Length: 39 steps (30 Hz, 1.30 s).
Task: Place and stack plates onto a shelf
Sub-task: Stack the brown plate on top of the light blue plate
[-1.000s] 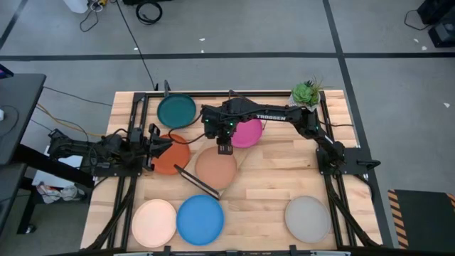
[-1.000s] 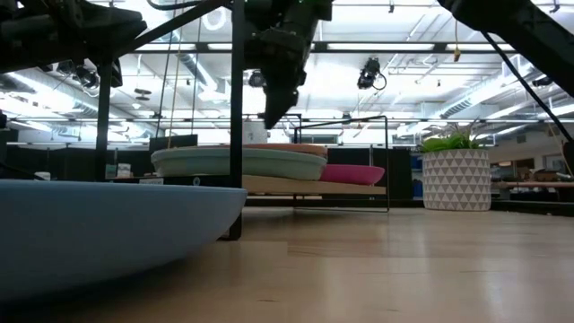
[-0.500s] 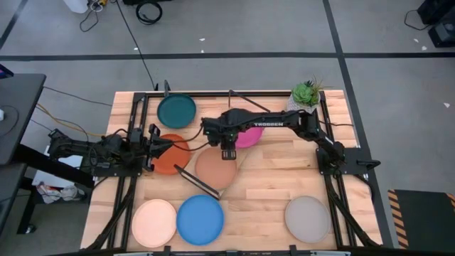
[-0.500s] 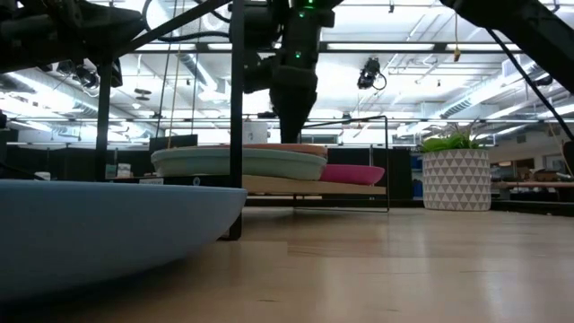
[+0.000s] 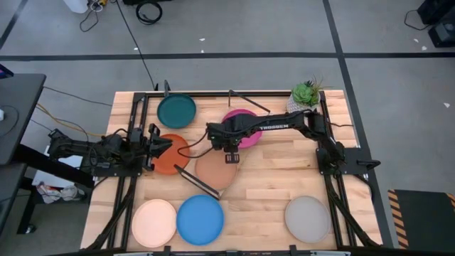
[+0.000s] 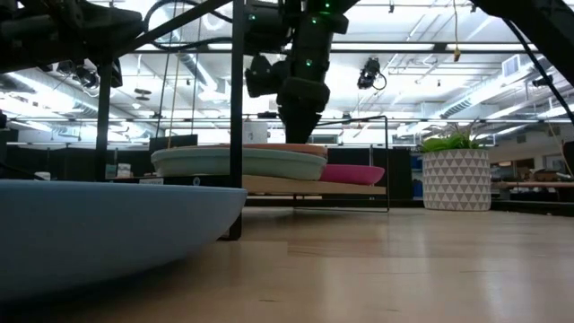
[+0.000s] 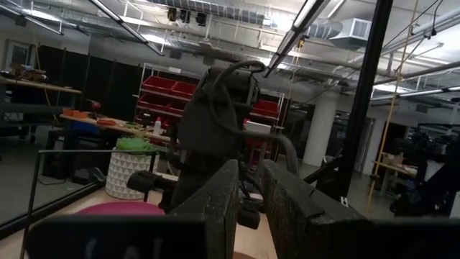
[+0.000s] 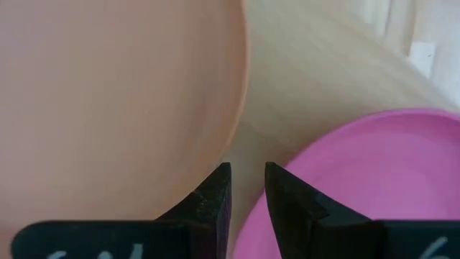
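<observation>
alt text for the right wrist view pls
The right gripper, fingers nearly together with a narrow gap, hangs over the shelf between the terracotta plate and the magenta plate, holding nothing.

Slatted wooden tabletop (image 5: 270, 181) carries the shelf (image 5: 206, 186), under the right gripper (image 5: 231, 158). Teal plate (image 5: 176, 110), orange-red plate (image 5: 172, 155), cream plate (image 5: 153, 222), bright blue plate (image 5: 200, 219), grey plate (image 5: 308, 217) and potted plant (image 5: 306, 94) lie around it.

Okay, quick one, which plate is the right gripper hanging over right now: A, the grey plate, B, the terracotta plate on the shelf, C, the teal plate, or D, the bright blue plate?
B: in the high view the right gripper sits over the edge of the terracotta plate, beside the magenta plate; its wrist view shows both plates past the jaws.
</observation>
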Tool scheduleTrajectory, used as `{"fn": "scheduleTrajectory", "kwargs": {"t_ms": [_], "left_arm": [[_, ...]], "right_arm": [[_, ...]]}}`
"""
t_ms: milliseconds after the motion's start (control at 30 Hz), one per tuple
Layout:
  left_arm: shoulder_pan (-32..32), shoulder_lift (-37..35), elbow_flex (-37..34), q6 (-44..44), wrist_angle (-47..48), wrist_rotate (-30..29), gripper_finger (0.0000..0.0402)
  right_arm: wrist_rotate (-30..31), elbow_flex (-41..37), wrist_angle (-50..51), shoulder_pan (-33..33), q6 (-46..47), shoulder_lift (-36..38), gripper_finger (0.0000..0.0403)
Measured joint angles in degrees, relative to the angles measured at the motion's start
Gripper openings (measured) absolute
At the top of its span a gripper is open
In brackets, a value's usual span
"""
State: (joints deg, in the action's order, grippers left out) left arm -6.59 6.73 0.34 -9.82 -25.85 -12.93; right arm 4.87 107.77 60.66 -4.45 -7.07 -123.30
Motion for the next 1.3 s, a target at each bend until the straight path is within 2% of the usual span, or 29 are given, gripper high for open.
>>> {"fn": "scheduleTrajectory", "kwargs": {"t_ms": [367, 633, 933, 1300], "left_arm": [[0.00, 0.00, 0.00, 0.04, -0.02, 0.04, 0.0068], [0.00, 0.00, 0.00, 0.04, -0.04, 0.04, 0.0068], [0.00, 0.02, 0.00, 0.13, -0.07, 0.06, 0.0068], [0.00, 0.02, 0.00, 0.09, -0.04, 0.06, 0.0068]], "right_arm": [[0.08, 0.05, -1.31, 1.11, 1.53, 4.12, 0.0091], [-0.40, -6.64, -7.12, 1.67, 1.45, 3.66, 0.0091], [-0.42, -4.01, -7.15, 1.81, 1.03, 4.27, 0.0091], [1.43, -5.10, -5.82, 1.39, 0.89, 4.25, 0.0091]]}}
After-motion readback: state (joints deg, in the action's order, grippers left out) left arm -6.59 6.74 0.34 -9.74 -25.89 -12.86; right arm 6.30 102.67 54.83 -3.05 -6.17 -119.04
